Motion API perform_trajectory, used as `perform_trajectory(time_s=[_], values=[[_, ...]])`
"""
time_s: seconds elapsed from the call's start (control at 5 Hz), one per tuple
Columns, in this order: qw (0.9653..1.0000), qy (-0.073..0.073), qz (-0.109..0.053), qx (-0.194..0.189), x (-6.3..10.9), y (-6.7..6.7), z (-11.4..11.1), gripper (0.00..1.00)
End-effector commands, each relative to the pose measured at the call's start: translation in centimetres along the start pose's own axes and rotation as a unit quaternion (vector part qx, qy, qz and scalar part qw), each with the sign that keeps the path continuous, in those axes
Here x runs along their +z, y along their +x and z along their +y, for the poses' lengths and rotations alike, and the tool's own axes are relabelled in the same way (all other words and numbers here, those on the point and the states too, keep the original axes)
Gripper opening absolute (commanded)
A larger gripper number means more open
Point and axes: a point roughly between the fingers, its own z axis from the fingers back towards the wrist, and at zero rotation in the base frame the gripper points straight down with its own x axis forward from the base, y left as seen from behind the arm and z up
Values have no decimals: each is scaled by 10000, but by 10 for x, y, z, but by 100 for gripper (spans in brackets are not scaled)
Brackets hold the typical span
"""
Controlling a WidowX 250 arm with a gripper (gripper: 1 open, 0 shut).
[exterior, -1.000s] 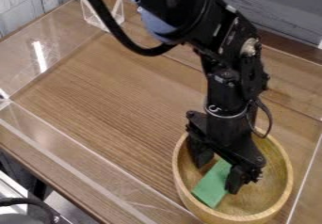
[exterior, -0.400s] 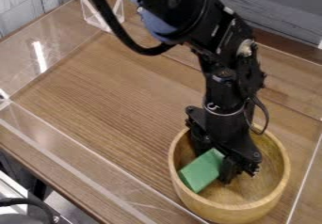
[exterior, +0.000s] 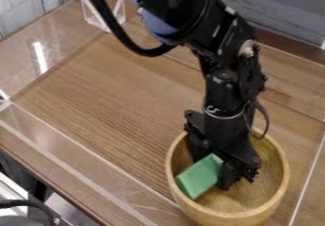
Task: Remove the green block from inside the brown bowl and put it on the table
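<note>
Pointing straight down into the large round light-brown wooden bowl (exterior: 260, 209), the black gripper (exterior: 222, 165) of the dark robot arm (exterior: 203, 40) has its jaws drawn together on the upper end of the flat bright green rectangular block (exterior: 200, 177), gripping it. That block is plain and unmarked, with a broad smooth face turned up toward the camera and a thin darker edge along its lower side. It hangs just below and to the left of the fingertips, inside the bowl near its left wall; whether its lower end touches the bowl floor cannot be told. Its long axis slopes from the gripper down toward the lower left. Bowl and arm stand on the brown wood-grain table (exterior: 102, 87) with clear plastic walls.
</note>
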Motion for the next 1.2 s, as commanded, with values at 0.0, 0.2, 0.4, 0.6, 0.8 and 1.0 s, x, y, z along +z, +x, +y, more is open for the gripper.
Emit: perform_trajectory(time_s=[0.0,0.2,0.4,0.6,0.8,1.0], values=[[9999,-34,-52,124,9,0,1,0],[9999,-50,-1,156,11,-2,0,0],[9998,-65,50,184,13,-3,0,0],[9997,-82,98,215,16,-5,0,0],[9996,-101,128,246,19,-6,-1,0],[9994,-117,145,275,22,-6,-1,0]])
